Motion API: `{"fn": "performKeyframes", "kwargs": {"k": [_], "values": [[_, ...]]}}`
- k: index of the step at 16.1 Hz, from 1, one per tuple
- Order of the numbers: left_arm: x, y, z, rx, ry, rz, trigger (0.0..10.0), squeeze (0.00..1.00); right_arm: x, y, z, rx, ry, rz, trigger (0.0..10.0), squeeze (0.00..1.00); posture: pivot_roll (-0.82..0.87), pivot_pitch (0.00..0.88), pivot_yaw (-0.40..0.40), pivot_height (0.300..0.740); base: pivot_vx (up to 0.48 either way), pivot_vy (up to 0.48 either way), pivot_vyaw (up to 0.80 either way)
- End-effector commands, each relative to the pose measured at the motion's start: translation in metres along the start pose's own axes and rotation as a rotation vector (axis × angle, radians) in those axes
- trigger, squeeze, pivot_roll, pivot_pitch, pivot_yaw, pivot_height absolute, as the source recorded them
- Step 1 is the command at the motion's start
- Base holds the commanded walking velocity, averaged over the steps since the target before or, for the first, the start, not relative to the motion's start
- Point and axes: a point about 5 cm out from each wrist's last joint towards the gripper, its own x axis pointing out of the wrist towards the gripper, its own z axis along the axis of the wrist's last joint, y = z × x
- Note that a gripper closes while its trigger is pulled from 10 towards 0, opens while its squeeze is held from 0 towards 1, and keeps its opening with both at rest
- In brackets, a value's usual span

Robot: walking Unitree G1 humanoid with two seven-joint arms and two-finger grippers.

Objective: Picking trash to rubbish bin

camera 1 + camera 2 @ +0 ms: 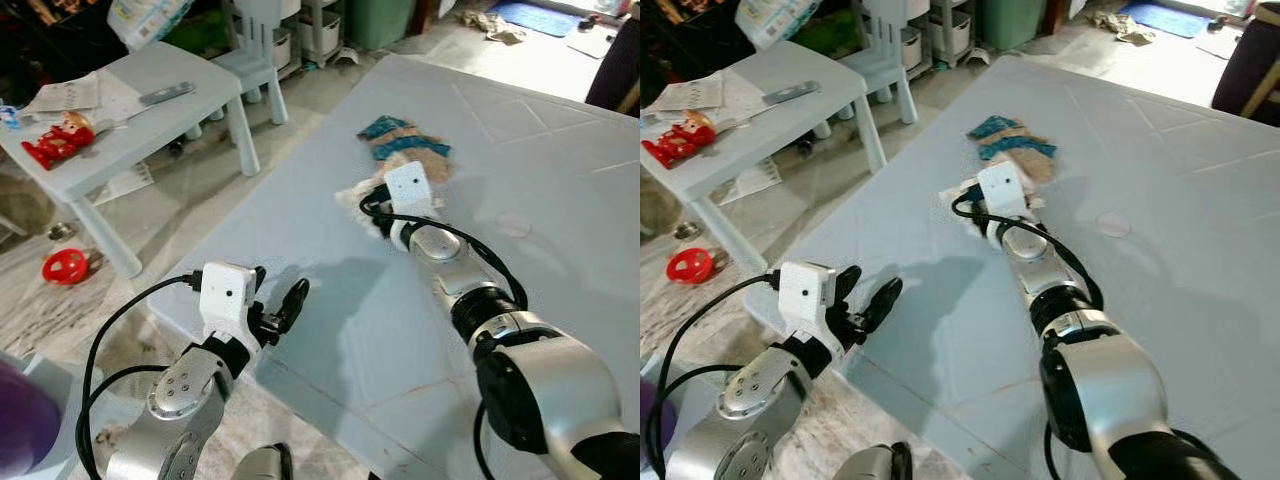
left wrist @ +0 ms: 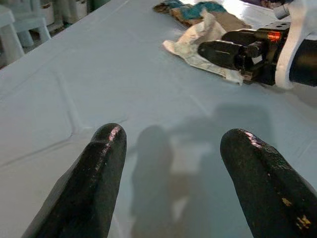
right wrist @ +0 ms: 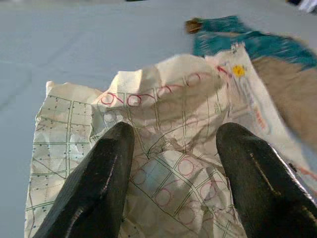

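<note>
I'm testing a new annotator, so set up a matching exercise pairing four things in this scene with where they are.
Things:
1. crumpled printed paper
2. teal and tan wrapper
3. red toy figure
4. red ring

Places:
A. on the floor by the small table's leg
B. between the open right gripper fingers
C. on the small side table
D. on the big table beyond the paper

Pairs: 1-B, 2-D, 3-C, 4-A
</note>
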Motion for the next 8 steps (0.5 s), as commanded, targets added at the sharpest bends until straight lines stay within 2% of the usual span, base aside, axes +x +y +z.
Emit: {"fn": "performKeyframes", "kwargs": {"k": [1, 5, 8], "values": [[0.001, 0.000, -0.004, 0.007, 0.025, 0.000, 10.0, 0.00, -0.006, 0.013, -0.027, 0.035, 0.103, 0.069, 10.0, 0.00, 0.20, 0.202, -0.015, 0.740, 0.000, 0.000, 0.00], [0.010, 0.002, -0.003, -0.015, 0.004, 0.023, 10.0, 0.00, -0.020, 0.023, -0.055, 0.009, 0.117, 0.282, 10.0, 0.00, 0.15, 0.188, -0.027, 0.740, 0.000, 0.000, 0.00], [0.020, 0.003, 0.000, -0.022, -0.020, 0.020, 10.0, 0.00, -0.046, 0.010, -0.082, 0.019, 0.101, 0.464, 10.0, 0.00, 0.09, 0.175, -0.026, 0.740, 0.000, 0.000, 0.00]]}}
